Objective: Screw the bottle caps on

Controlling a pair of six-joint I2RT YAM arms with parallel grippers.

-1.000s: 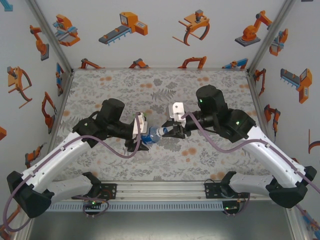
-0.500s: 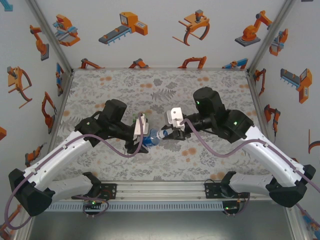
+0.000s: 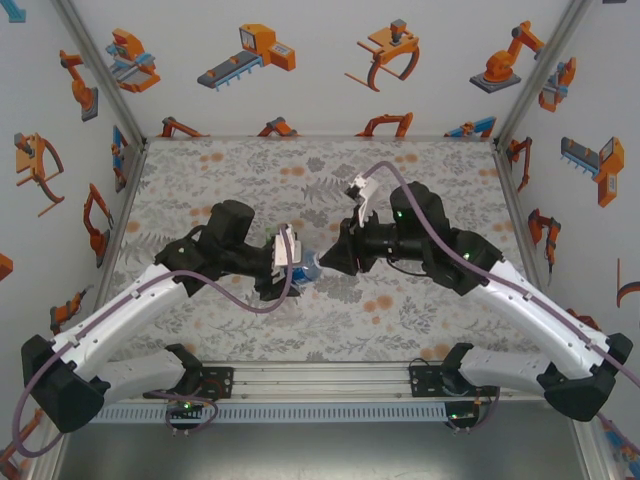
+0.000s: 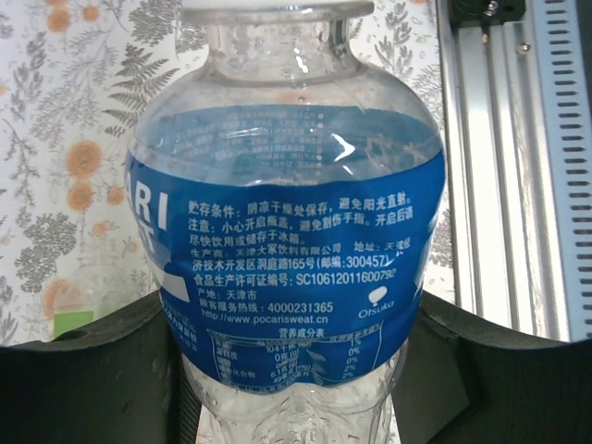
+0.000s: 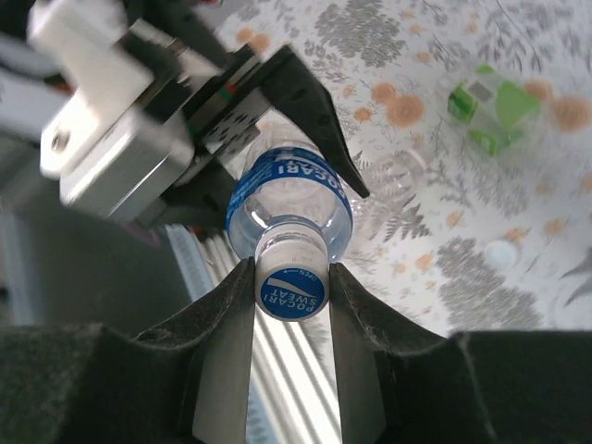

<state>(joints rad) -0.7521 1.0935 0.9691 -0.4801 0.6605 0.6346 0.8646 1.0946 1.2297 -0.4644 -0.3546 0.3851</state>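
My left gripper [image 3: 292, 272] is shut on the blue-labelled bottle [image 3: 306, 270] and holds it on its side above the table. In the left wrist view the bottle [image 4: 287, 213] stands between the black fingers [image 4: 83, 370], with its capped neck pointing away. My right gripper [image 3: 326, 259] meets it from the right. In the right wrist view its two fingers are shut on the bottle cap [image 5: 293, 282], a whitish cap with a blue printed top that sits on the bottle's [image 5: 291, 190] neck. A green-labelled bottle [image 5: 490, 104] lies on the table beyond, with a loose whitish cap [image 5: 500, 252] near it.
The aluminium rail [image 3: 320, 380] runs along the near edge, to the right of the held bottle in the left wrist view [image 4: 518, 166]. The floral table mat [image 3: 300, 170] is walled in on three sides.
The right wrist has rolled while gripping the cap, swinging its white camera mount upward. Both grippers and the bottle have drifted slightly downward.
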